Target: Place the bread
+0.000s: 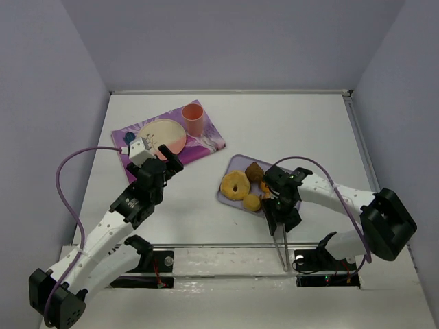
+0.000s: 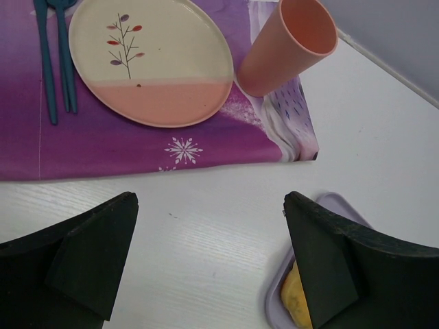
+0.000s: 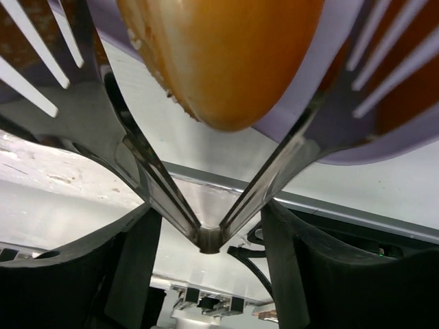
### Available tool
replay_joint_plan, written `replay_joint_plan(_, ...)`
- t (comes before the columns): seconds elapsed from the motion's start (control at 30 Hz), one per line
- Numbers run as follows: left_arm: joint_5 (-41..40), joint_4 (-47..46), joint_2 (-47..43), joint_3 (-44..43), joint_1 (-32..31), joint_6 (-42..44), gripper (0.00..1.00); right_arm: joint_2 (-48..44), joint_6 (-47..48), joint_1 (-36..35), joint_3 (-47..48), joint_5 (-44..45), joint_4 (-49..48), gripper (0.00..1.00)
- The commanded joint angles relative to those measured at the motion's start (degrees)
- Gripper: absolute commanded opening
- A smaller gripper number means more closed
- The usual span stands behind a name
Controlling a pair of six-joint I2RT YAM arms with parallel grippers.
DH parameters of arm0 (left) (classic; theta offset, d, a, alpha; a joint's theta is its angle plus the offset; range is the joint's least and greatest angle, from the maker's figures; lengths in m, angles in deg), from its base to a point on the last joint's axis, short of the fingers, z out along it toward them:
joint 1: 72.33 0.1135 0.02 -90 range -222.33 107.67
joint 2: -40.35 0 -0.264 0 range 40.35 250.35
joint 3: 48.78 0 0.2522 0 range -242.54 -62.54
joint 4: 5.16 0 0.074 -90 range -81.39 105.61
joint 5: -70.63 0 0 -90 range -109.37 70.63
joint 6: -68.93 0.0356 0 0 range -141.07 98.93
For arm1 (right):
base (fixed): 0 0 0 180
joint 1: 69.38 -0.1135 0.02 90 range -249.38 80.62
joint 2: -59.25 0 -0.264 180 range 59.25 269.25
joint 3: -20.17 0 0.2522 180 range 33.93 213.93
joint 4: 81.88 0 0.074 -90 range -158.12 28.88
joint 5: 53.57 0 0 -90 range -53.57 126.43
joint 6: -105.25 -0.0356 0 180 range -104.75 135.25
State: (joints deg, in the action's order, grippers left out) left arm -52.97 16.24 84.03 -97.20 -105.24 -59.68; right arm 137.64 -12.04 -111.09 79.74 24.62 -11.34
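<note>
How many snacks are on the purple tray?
4: ring doughnut left, brown pastry behind, yellow bun in front, orange bread between the tongs. The right arm may hide more.

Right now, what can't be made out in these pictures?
- Bread: right wrist view, top cut off by the edge; whether the tongs squeeze it is unclear.
- Top view: the right arm hides most of it.
- Tray: left wrist view, mostly behind a finger.
- Cutlery: same view, ends cut off by the top edge.
</note>
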Motion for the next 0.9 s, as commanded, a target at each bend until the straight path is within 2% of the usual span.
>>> replay_joint_plan(0.0,-1.5,-1.0,-0.5,-0.1,0.3,-0.1,0.99,1.3,0.7,-0.6,-0.7,1.1,-1.4,0.67)
replay_joint_plan(0.23,-1.7,-0.8,-0.4,0.0,0.5,-0.2,0.99,3.4,1.8,-0.6,-0.4,-0.6,-4.4,0.69)
replay_joint_plan(0.33,-1.8,-0.8,-0.4,0.0,0.4,-0.3,0.99,4.1,1.9,-0.6,-0.4,-0.7,-5.1,0.66)
replay_joint_plan(0.47,-1.9,-0.8,-0.4,0.0,0.5,-0.2,0.99,4.7,1.0,-0.6,0.1,1.2,-5.1,0.50)
replay_joint_plan(0.5,-1.9,-0.8,-0.4,0.0,0.5,-0.3,0.99,4.3,0.8,-1.1,0.1,1.8,-4.7,0.41)
replay_joint_plan(0.63,-1.9,-0.8,-0.4,0.0,0.6,-0.3,0.99,2.1,-0.2,-1.1,1.1,2.4,-3.2,0.23)
replay_joint_plan(0.87,-1.4,-1.0,-0.4,-0.1,0.6,-0.2,0.99,-4.4,-1.4,-1.1,6.7,5.8,3.6,0.18)
